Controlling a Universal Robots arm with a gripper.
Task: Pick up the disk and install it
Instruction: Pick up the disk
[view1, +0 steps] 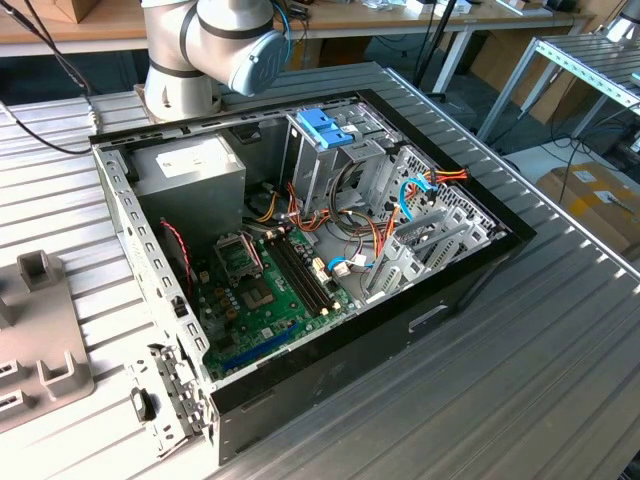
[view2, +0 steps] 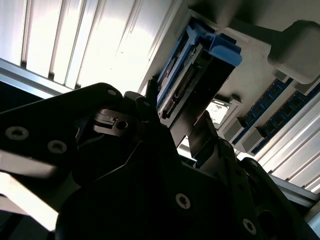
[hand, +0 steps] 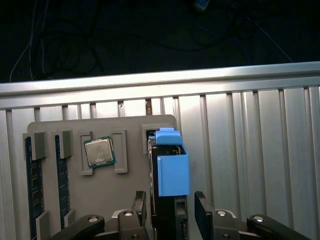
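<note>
My gripper (hand: 169, 196) hangs above the grey holder tray (hand: 131, 131), its fingers (hand: 139, 204) narrowly open, one on each side of the disk (hand: 172, 172), which stands on edge in a tray slot. The tray lies on a ribbed metal table (hand: 250, 150), beside the open computer case (view1: 330, 372).

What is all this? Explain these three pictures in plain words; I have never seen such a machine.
The machine is a robot arm standing on a ribbed metal table. The exterior view is taken from off the arm and shows an open computer case lying on that table. The two wrist views come from cameras that ride on the arm, near its hand. In the first wrist view the hand is open and straddles the disk, which stands in a slot of a grey tray. A chip and memory sticks sit in the same tray. Nothing is held yet.
</note>
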